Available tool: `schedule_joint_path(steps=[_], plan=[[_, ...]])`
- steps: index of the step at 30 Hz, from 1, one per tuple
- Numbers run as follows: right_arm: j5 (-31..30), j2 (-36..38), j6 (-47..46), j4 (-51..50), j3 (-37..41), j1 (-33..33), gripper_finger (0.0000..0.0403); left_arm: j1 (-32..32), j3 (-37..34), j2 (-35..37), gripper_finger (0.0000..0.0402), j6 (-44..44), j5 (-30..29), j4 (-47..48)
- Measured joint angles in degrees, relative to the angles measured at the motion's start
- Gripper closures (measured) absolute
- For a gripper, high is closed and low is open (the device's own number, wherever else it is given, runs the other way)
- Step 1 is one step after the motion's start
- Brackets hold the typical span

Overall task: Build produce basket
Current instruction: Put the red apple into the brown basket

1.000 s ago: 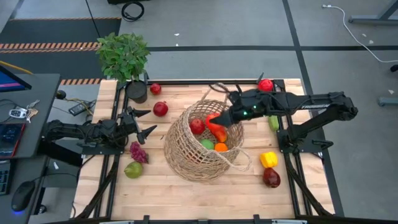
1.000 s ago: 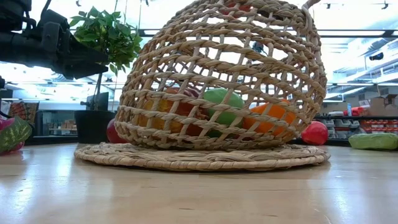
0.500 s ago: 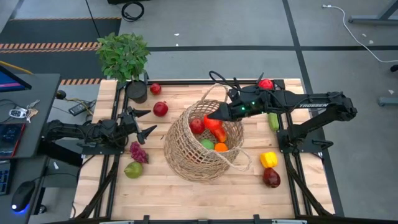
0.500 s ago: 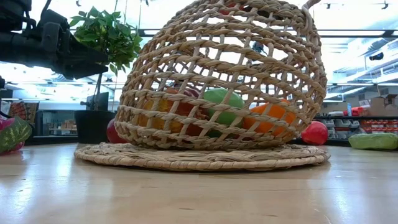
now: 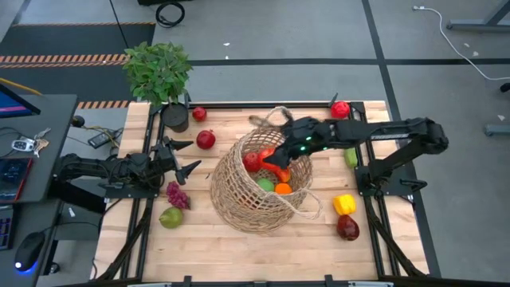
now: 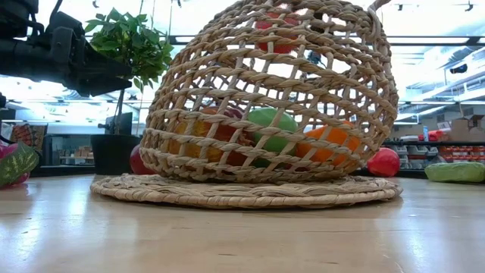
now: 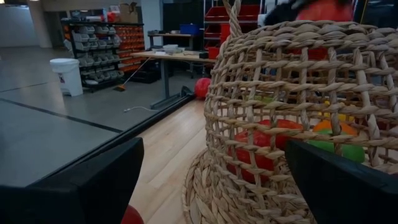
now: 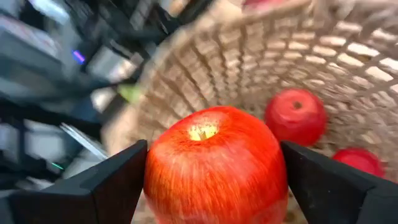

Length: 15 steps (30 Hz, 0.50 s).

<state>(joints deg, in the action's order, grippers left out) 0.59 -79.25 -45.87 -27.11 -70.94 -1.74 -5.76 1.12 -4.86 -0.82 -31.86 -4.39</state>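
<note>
Your right gripper [image 5: 273, 162] held a red-orange fruit [image 8: 216, 167] between its fingers, just over the basket [image 5: 259, 183] mouth at the table's middle. Other produce already lay inside. Your left gripper [image 5: 182, 156] waited at nine o'clock from the basket, fingers spread wide, holding nothing.
</note>
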Motion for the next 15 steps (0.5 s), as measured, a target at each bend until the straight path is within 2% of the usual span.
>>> schedule_joint_path(steps=[6,10,15], plan=[[4.78,-5.64,6.02,-0.80,0.00,-0.22,0.0041,0.01,0.00,0.00,0.0004,0.00,0.02,-0.04],[4.97,-7.94,9.80,-4.19,0.02,-0.24,0.0041,0.02,0.00,0.00,0.0004,0.00,0.02,-0.04],[5.00,-8.06,14.39,-3.31,0.02,0.03,0.0041,0.00,-0.02,0.00,0.0004,-0.01,0.03,-0.04]])
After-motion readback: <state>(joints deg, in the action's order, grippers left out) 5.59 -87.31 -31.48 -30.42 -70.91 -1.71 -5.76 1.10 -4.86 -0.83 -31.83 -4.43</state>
